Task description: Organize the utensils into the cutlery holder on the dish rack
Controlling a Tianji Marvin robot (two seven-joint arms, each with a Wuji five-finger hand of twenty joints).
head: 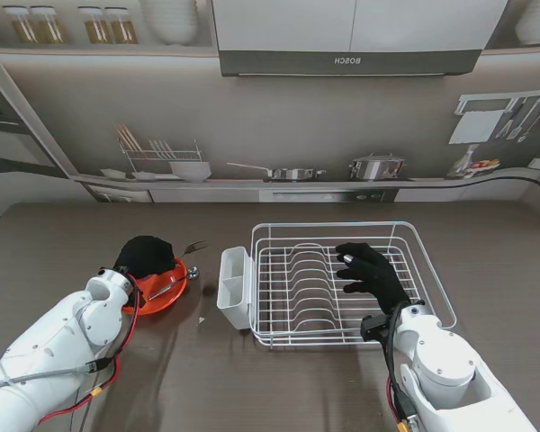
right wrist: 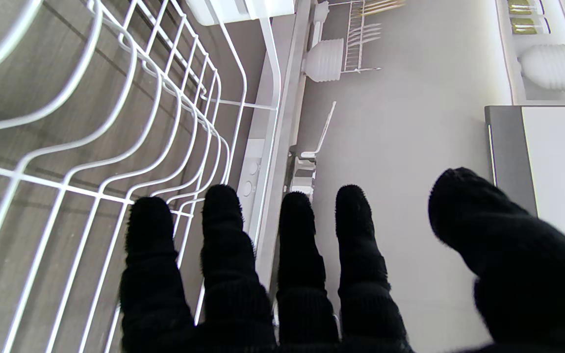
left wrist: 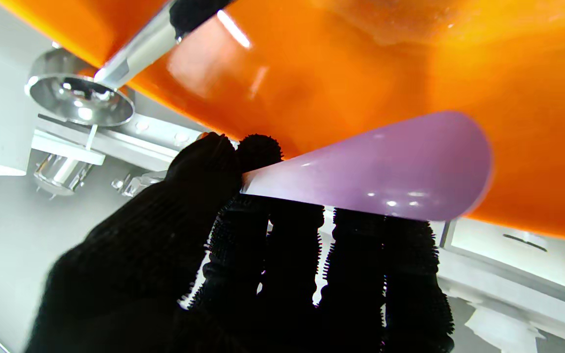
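From the stand, the left hand [head: 145, 255] reaches into an orange bowl [head: 166, 297] left of the white dish rack [head: 342, 281], whose cutlery holder [head: 235, 286] stands empty; the right hand [head: 371, 274] hovers spread above the rack. The left wrist view shows fingers [left wrist: 243, 162] pinching a purple fork handle [left wrist: 380, 171] beside a metal utensil [left wrist: 135, 46]. The right wrist view shows fingers [right wrist: 223, 230] apart, holding nothing.

A kitchen: extractor hood [head: 349, 61], pans on the counter [head: 288, 173], dish rack [head: 342, 281]

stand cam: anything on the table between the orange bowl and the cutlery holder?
Mostly bare wood in the stand view. Between the orange bowl and the cutlery holder, only metal utensil ends jut past the bowl's rim, plus a tiny speck too small to identify.
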